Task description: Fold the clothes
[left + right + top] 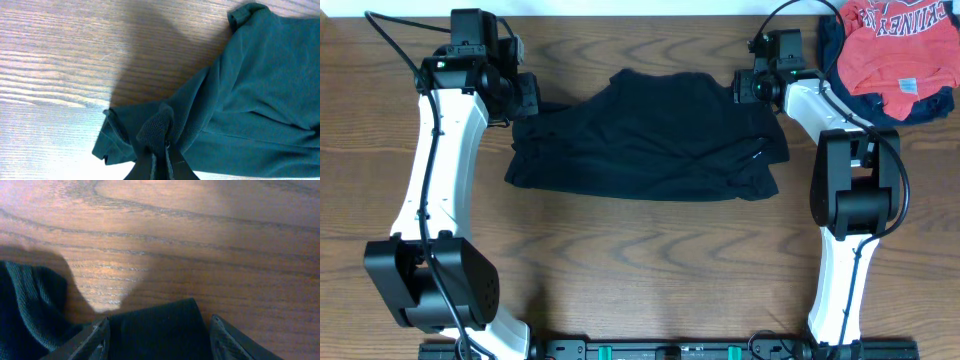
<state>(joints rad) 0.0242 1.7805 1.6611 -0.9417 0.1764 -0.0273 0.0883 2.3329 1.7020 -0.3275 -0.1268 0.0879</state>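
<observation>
Holding black shirt [645,135] by left end: our left pincer [160,162] clamped on bunched fabric. Shirt sprawled mid-worktop [640,260], long axis left-right. Our right pincer [159,330] wide, right-end fold between fingers, ungripped. We judge closing there comes next.
</observation>
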